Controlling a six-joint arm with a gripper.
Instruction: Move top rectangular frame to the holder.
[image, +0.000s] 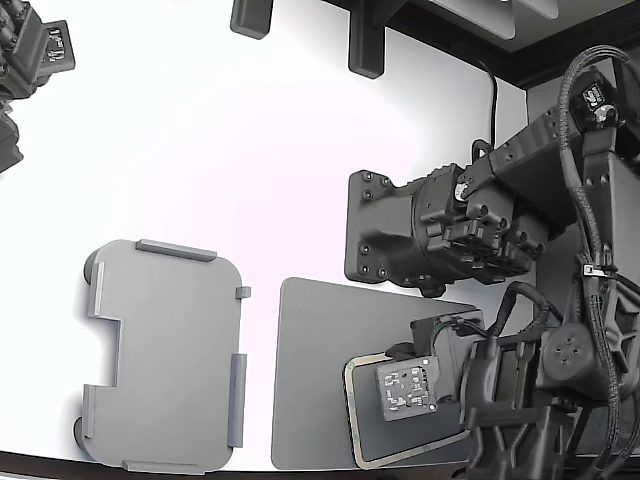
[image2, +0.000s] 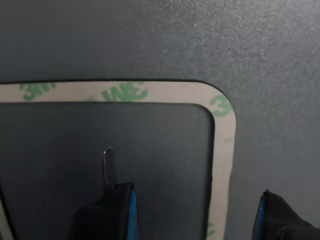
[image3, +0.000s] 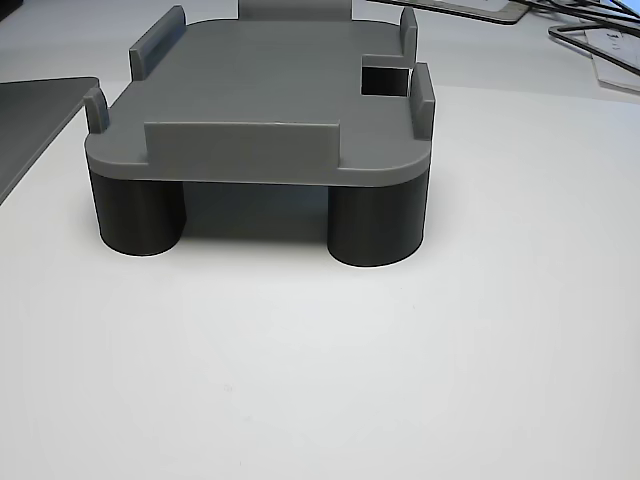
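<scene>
**Status: Pick Stage, Transfer Not Started**

While the top rectangular frame (image: 352, 412) lies flat on the dark grey mat (image: 310, 370), no part of the transfer can be counted as done. In the exterior view the frame sits toward that view's right, partly covered by the arm's wrist hardware, with its rounded corner and one long side visible. The holder (image: 165, 350) stands well apart from it, toward the exterior view's left, on the white table (image: 250, 150). The other view shows the holder (image3: 260, 90) raised on dark cylindrical feet, its top face bare and its edge tabs unobstructed.

The gripper (image2: 195, 210) hangs low over the frame (image2: 222, 150) (the wrist view shows the tan strip with green printed marks running around one corner). The jaws stand apart, with nothing between them. One finger (image2: 107, 200), which carries a thin blade-like tip, sits over the mat inside the frame's outline; the other finger (image2: 280, 215) sits outside it, so the frame's side passes between the two. Whether either fingertip touches the mat cannot be determined.

Remaining steps, as judged from this state:
1. Close on the frame's side and lift it off the mat.
2. Carry it across to the holder.
3. Seat it within the raised tabs.
</scene>
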